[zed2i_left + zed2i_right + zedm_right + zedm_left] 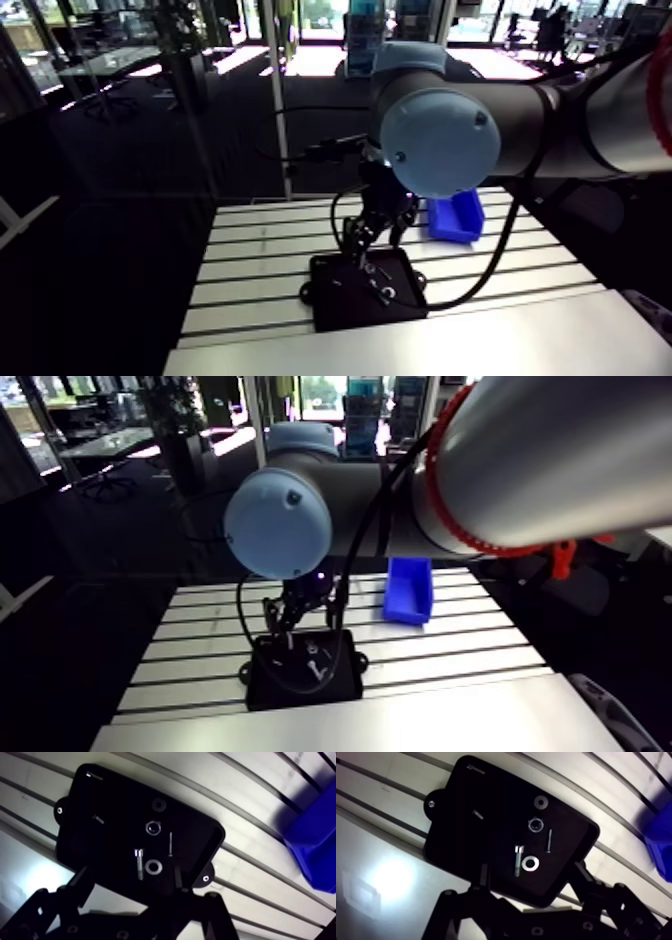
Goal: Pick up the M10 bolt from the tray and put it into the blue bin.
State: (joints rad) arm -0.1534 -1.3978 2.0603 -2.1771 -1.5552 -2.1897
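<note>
While the black two-fingered gripper point(531, 872) hangs over the shallow black plastic tray point(461, 847), its fingers are spread wide and nothing is held between them. The tray is set on the slotted aluminium table point(260, 250).

Nearest the tray's lugged edge, a short silver screw point(477, 813) is seen lying alone. Further across the tray's floor, on the side under the gripper, the silver socket-head steel bolt point(518, 858) lies flat, between the lines of the two fingers, with its head turned away from the gripper. It is taken to be the M10 bolt because it is the largest fastener in the tray, though its size cannot be confirmed in this dim view. A bright flat steel washer point(530, 863) lies just beside its shank; whether they touch cannot be told. Deeper in the tray a steel hex nut point(535, 825) is seen, and next to it a thin silver pin point(548, 841). Beyond the tray's opposite edge, well apart from it, the blue plastic bin point(658, 847) stands on the table.

The bolt is judged to be rigid, dense for its bulk, smooth and liable to roll. It would best be gripped across the shank, close under the head, with the fingers square to its length. Care would be needed that the neighbouring washer is not caught.
</note>
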